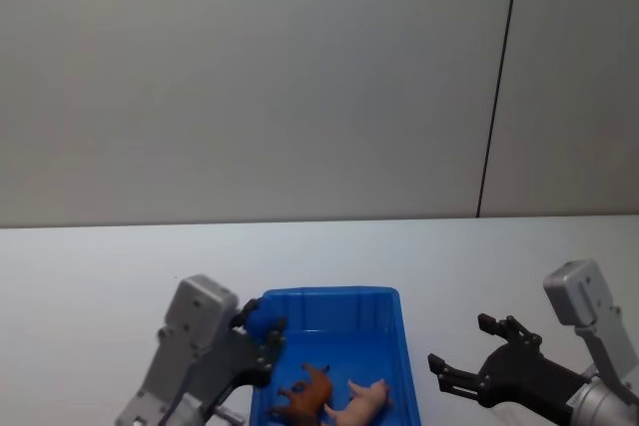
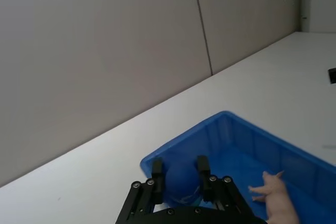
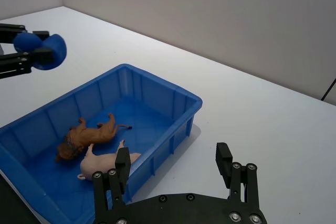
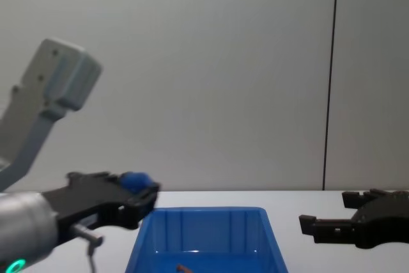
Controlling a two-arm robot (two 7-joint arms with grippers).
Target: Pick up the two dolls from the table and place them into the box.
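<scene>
Two dolls, brown one (image 3: 89, 134) and pink pig (image 3: 107, 161), already lie in the blue bin (image 3: 178, 109), but not done yet. Left gripper (image 3: 39, 52) is clamped on a small blue ball (image 3: 46, 51) above the bin's left rim; right gripper (image 3: 173, 166) hangs empty, jaws spread, over the table (image 3: 273, 124).

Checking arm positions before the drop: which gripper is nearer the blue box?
Left. The left gripper, shut on a small blue object, sits over the blue box at its left rim; the right gripper, open, hovers apart to the right.

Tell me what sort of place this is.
Probably a robot test bench: a bare white table against plain grey wall panels, holding just a blue box with two dolls inside.
</scene>
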